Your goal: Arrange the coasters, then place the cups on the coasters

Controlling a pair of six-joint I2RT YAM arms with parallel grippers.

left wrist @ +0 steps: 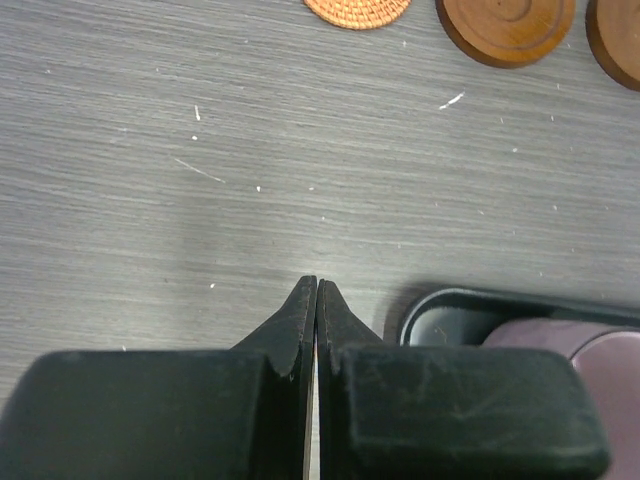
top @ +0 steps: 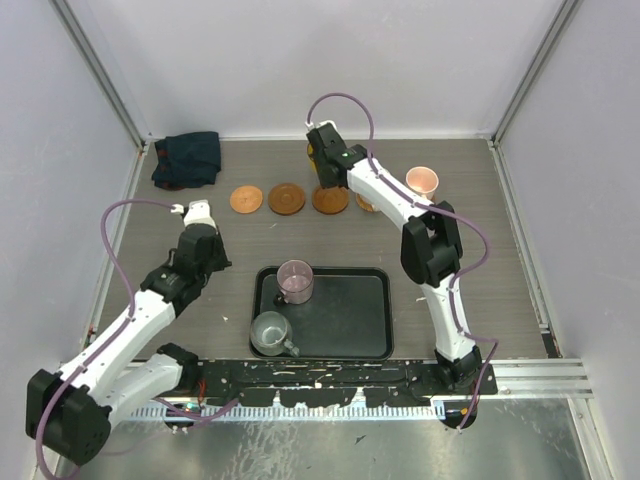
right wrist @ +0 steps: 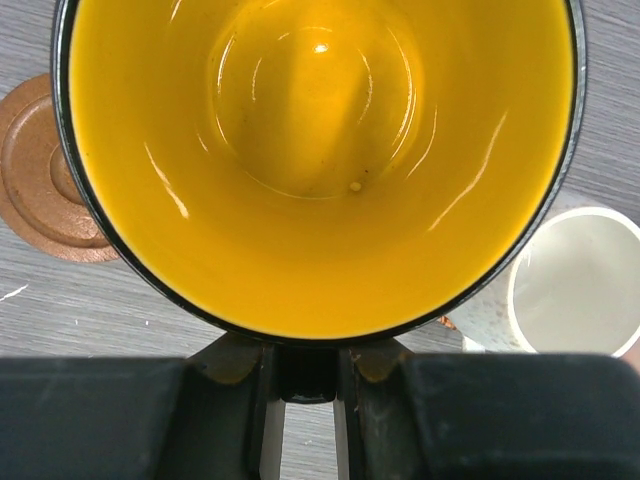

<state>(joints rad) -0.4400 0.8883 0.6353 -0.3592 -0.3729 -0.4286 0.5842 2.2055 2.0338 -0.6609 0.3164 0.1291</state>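
Note:
My right gripper (right wrist: 305, 358) is shut on the dark handle of the yellow cup (right wrist: 320, 200), which fills the right wrist view. It hangs at the back of the table (top: 311, 153), behind the row of coasters. A brown coaster (right wrist: 40, 175) lies to its left and the white cup (right wrist: 580, 285) to its right. Four coasters (top: 246, 199) (top: 286, 198) (top: 330, 200) lie in a row. The pink cup (top: 422, 181) stands at the right. The purple cup (top: 295, 281) and the grey-green cup (top: 270, 333) sit in the black tray (top: 350, 315). My left gripper (left wrist: 316, 288) is shut and empty over bare table (top: 180, 209).
A dark folded cloth (top: 187, 158) lies at the back left corner. In the left wrist view the tray's corner (left wrist: 445, 305) and the purple cup (left wrist: 590, 345) are just right of my fingers. Walls close in on three sides.

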